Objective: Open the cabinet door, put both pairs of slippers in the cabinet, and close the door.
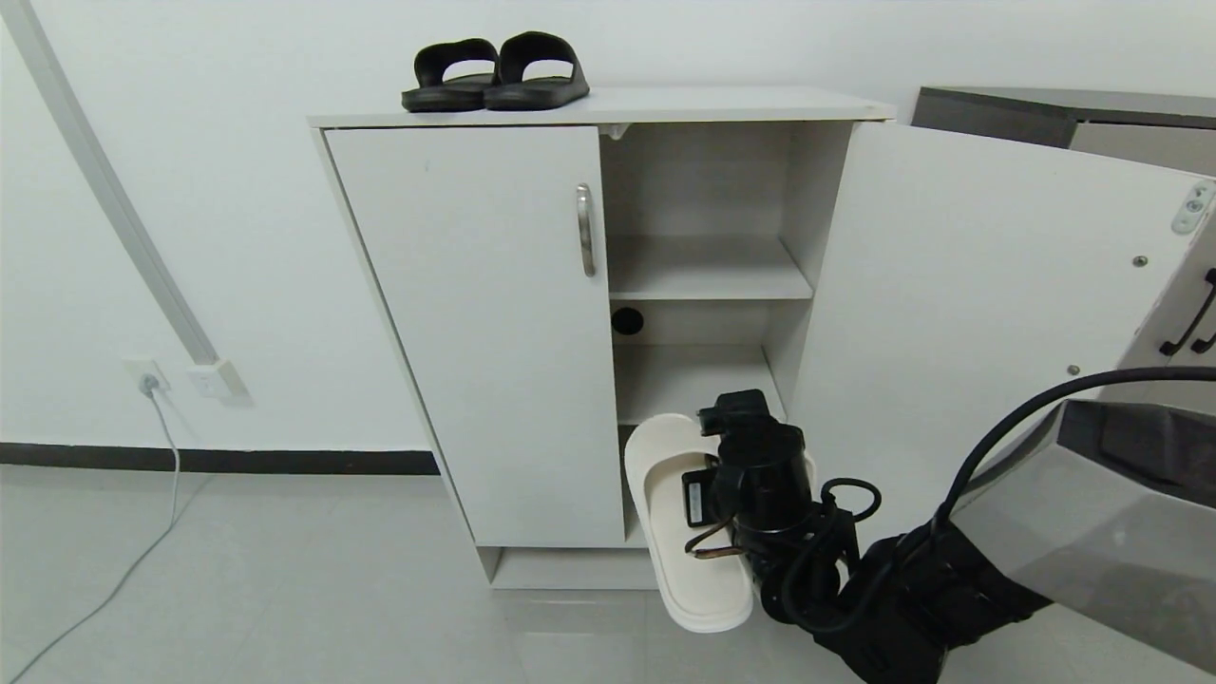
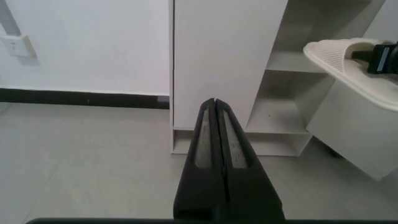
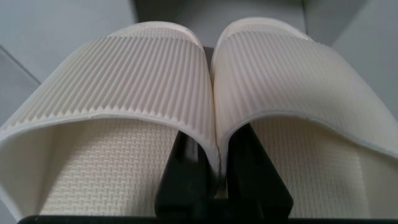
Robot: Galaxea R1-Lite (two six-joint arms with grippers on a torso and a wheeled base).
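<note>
Cream ribbed-strap slippers (image 3: pixel 143 81) clamped tight in right tool (image 3: pixel 214 162); left tool (image 2: pixel 214 106) slim, flat-sided, closed together.

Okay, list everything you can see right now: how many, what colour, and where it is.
cabinet: one, white, against the wall; left door shut, right door swung open
shelves: two, white, inside the open right half
door handle: one, metal, on the shut door
black slippers: one pair, on the cabinet top, towards its left
white slippers: one pair, held off the floor before the open lower compartment
wall socket: one, white, low on the wall left of the cabinet, grey cable plugged in
grey unit: one, behind the open door
right tool: black, shut on the white slippers
left tool: black, shut, facing the cabinet
</note>
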